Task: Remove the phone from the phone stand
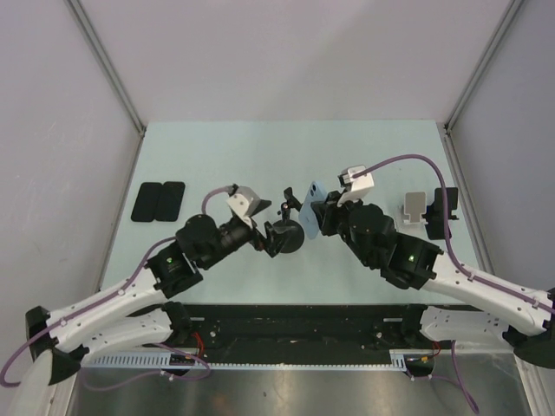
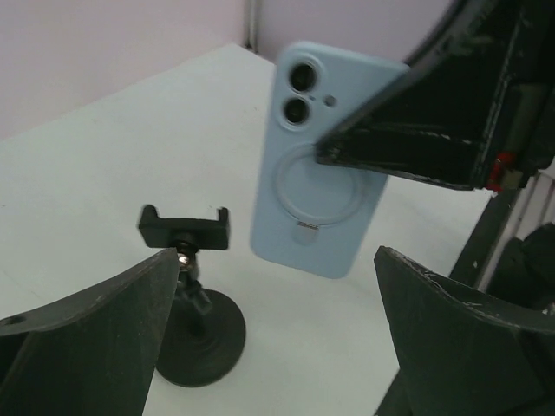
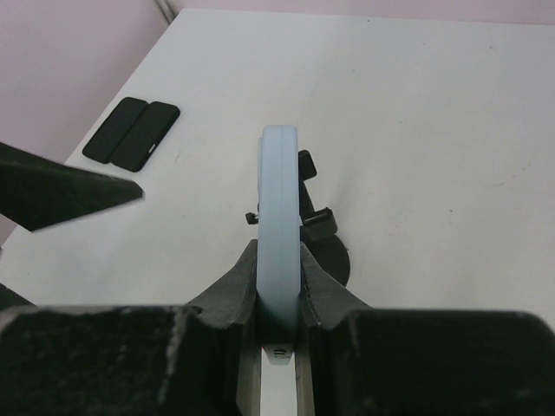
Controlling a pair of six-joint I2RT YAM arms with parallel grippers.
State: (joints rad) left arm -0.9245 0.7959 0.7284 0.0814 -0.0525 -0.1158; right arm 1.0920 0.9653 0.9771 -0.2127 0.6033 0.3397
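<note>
**A:** ok so where is the phone (image 1: 314,194) found right now? Is it seen off the phone stand (image 1: 290,236) or what?

**B:** yep, it's seen apart from it. The light blue phone is held upright with the camera lenses at the top. It's pinched across its front and back by the right pincer (image 1: 324,211), which is clenched on it. In the right wrist view only the thin edge (image 3: 279,208) is shown, squeezed between the two fingers (image 3: 232,290). From the left wrist view the back (image 2: 299,186) is shown, ring and little kickstand included. A clear gap can be made out there between it and the stand's clamp (image 2: 184,229), which is at about 8 o'clock of the phone. In the top view the phone is placed at roughly 1 o'clock of the stand's round base.

**A:** and the other pincer?

**B:** The left pincer (image 1: 270,232) is spread wide and nothing is gripped by it. It's moving just at 9 o'clock of the base. The base isn't actually touched tbh.

**A:** anything else on the table (image 1: 217,156)?

**B:** Two flat black slabs (image 1: 159,201) are laid side by side well off at 9 o'clock, near the left edge. A small grey holder (image 1: 416,206) and a black piece (image 1: 447,212) are set at 3 o'clock of the phone, near the right edge.
</note>
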